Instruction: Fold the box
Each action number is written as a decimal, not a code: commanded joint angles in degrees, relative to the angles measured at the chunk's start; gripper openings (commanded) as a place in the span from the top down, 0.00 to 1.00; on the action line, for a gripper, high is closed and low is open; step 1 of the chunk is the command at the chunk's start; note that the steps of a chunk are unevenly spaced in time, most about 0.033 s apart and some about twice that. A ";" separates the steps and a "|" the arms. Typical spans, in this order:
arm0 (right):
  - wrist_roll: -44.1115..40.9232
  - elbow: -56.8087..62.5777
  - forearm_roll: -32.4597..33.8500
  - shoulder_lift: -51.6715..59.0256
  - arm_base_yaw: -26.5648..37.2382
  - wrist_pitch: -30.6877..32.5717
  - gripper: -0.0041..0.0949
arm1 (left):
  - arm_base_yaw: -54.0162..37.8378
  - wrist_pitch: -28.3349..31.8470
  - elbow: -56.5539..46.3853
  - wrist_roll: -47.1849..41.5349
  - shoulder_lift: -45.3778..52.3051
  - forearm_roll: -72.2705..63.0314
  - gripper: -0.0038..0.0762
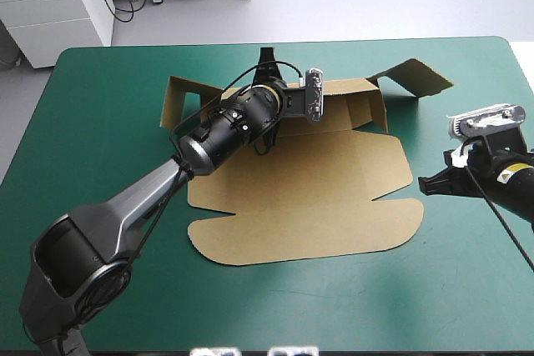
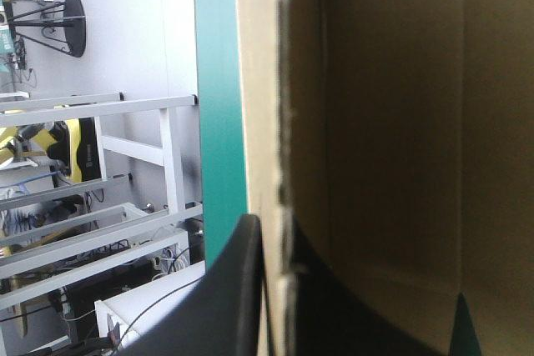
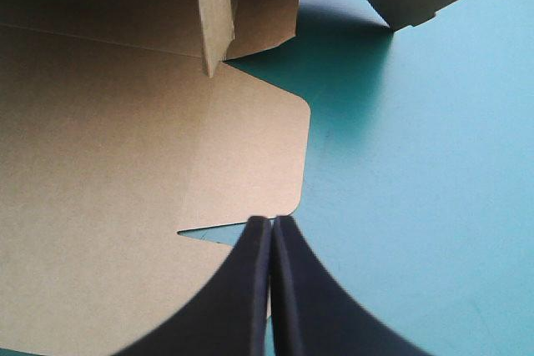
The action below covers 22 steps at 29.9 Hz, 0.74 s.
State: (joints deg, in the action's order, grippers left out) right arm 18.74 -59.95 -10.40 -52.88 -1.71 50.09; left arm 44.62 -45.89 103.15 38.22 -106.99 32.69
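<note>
Mid-table on the teal-green cover (image 1: 100, 122), the brown box (image 1: 309, 206) looks barely begun: the left gripper (image 2: 274, 248) pinches its raised far wall, while the right gripper (image 3: 271, 229), clenched empty, hovers at the right edge. Side walls and tucking apparently remain.

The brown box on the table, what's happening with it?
Two robot arms are folding the box, a cut brown sheet on the teal-green table. The left gripper is shut on the box's raised far wall, at its top edge. The right gripper is shut, its tip at the box's right edge, seemingly gripping nothing. The near part lies flat.
</note>
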 commanded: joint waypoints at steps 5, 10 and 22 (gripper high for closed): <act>-0.51 -1.39 0.66 0.65 0.46 -4.59 0.98 | 2.06 -4.21 1.39 0.26 8.60 0.62 0.96; -0.94 -1.39 1.01 0.65 0.46 -6.44 0.98 | 2.50 -5.96 1.39 1.99 13.50 -1.19 0.95; -1.33 -1.49 1.05 0.65 0.46 -9.42 0.98 | 5.87 -7.93 4.91 5.54 19.34 -0.08 0.95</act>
State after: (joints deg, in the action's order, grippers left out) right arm 17.49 -59.81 -9.43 -52.88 -1.71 44.89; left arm 49.07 -56.88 104.26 43.13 -91.02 30.57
